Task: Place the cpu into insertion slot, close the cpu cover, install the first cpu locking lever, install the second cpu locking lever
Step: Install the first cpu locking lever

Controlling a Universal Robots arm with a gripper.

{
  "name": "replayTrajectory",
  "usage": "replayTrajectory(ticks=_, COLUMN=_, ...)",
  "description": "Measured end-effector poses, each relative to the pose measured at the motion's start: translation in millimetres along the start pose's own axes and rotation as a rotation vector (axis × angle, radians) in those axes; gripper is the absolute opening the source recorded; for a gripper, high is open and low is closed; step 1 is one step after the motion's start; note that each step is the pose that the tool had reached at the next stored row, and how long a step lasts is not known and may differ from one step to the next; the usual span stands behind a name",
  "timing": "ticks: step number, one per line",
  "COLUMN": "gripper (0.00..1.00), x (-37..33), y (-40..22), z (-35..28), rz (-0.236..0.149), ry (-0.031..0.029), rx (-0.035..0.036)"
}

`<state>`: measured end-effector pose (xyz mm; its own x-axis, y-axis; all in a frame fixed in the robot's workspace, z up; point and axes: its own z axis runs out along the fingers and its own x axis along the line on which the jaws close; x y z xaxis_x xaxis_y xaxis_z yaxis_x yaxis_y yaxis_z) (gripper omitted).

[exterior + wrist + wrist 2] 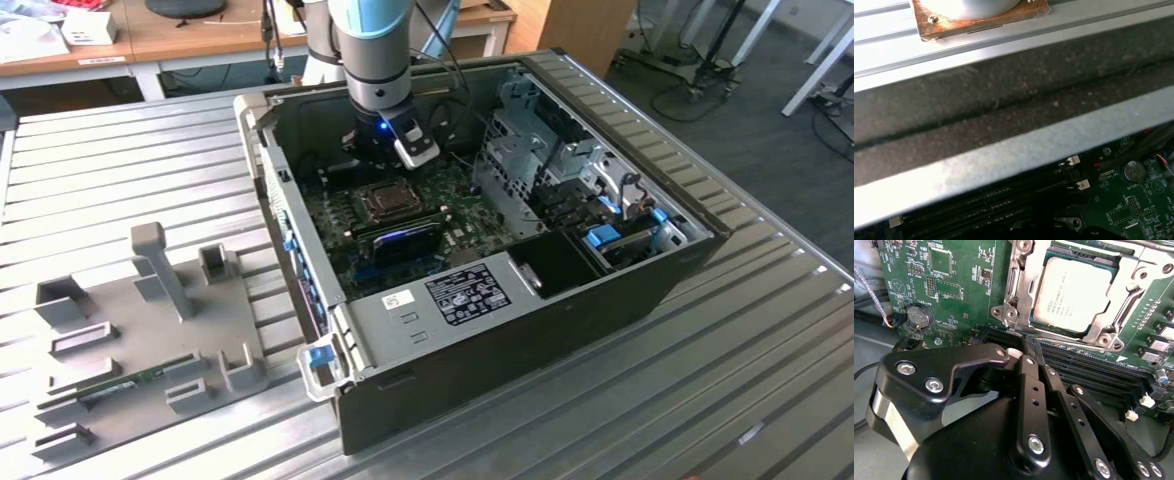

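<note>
An open computer tower case (627,290) lies on a ribbed metal table (747,360), its green motherboard (454,225) exposed; a grey fixture plate (134,340) rests on the table toward the exterior view's left; the arm reaches down into the case, its black gripper (1030,352) poised just above the memory slots (1089,372) beside the insertion slot (1021,280); the fingertips stand pressed together with nothing between them; in the second wrist view the cpu (1079,292) sits seated in the socket, its silvery top framed by the cpu cover (1114,322), which lies down around it; a coin cell battery (919,316) sits on the board nearby.
</note>
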<state>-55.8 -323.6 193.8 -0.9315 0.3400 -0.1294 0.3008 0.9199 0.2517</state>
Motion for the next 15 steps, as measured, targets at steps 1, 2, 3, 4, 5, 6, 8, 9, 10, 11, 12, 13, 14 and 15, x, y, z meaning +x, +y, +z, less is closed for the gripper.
replayTrajectory(ticks=1, gripper=0.1, x=0.0, y=0.0, z=0.2, rz=0.0, ry=-0.0001, rx=0.0002)
replayTrajectory(ticks=2, gripper=0.1, x=0.0, y=0.0, z=0.2, rz=0.0, ry=-0.0002, rx=0.0005)
replayTrajectory(ticks=3, gripper=0.1, x=0.0, y=-0.1, z=0.3, rz=0.0, ry=-0.0004, rx=0.0009)
replayTrajectory(ticks=4, gripper=0.1, x=0.1, y=-0.1, z=0.4, rz=0.0, ry=-0.0005, rx=0.0012)
replayTrajectory(ticks=5, gripper=0.1, x=0.1, y=-0.1, z=0.5, rz=0.0, ry=-0.0006, rx=0.0017)
replayTrajectory(ticks=6, gripper=0.1, x=0.1, y=-0.2, z=0.6, rz=-0.001, ry=-0.0008, rx=0.0023)
replayTrajectory(ticks=8, gripper=0.1, x=0.2, y=-0.2, z=0.8, rz=-0.001, ry=-0.0012, rx=0.0033)
replayTrajectory(ticks=9, gripper=0.1, x=0.2, y=-0.3, z=1.0, rz=-0.001, ry=-0.0013, rx=0.0037)
replayTrajectory(ticks=10, gripper=0.1, x=0.2, y=-0.3, z=1.1, rz=-0.001, ry=-0.0014, rx=0.0041)
replayTrajectory(ticks=11, gripper=0.1, x=0.2, y=-0.3, z=1.2, rz=-0.001, ry=-0.0015, rx=0.0045)
replayTrajectory(ticks=12, gripper=0.1, x=0.3, y=-0.4, z=1.4, rz=-0.001, ry=-0.0016, rx=0.0049)
replayTrajectory(ticks=13, gripper=0.1, x=0.3, y=-0.4, z=1.5, rz=-0.001, ry=-0.0017, rx=0.0052)
replayTrajectory(ticks=14, gripper=0.1, x=0.3, y=-0.5, z=1.6, rz=-0.001, ry=-0.0018, rx=0.0054)
replayTrajectory(ticks=15, gripper=0.1, x=0.3, y=-0.5, z=1.8, rz=-0.001, ry=-0.0019, rx=0.0056)
